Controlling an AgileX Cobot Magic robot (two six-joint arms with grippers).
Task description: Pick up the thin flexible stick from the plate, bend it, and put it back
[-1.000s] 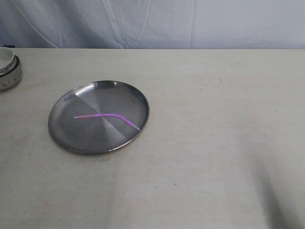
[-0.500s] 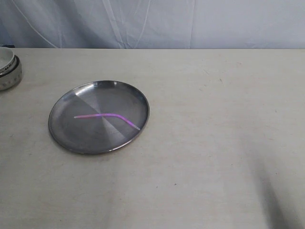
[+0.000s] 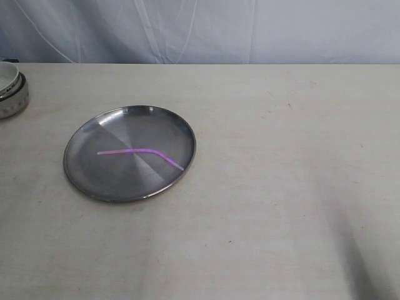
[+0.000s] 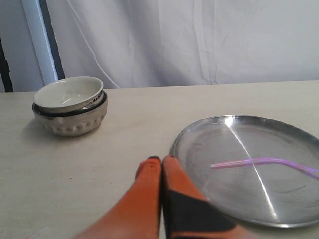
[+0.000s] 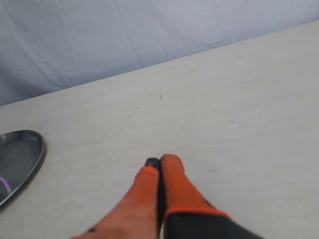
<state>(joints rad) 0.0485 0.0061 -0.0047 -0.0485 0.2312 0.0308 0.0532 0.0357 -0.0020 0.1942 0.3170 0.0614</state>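
Observation:
The thin pink-purple stick [image 3: 139, 152] lies on the round silver plate [image 3: 106, 181], kinked near its right end. The left wrist view shows the same stick [image 4: 264, 162] on the plate [image 4: 199, 144]. My left gripper [image 4: 161, 160] is shut with nothing in it, its orange fingers pressed together high above the table, well short of the plate. My right gripper [image 5: 159, 161] is also shut and holds nothing, over bare table well away from the plate [image 5: 30, 154], whose edge just shows in the right wrist view. Neither gripper appears in the exterior view.
A white ceramic bowl [image 3: 11, 89] stacked in another bowl stands at the far left of the table, seen also as the bowl stack [image 4: 70, 104] in the left wrist view. A pale curtain hangs behind the beige table [image 3: 281, 156].

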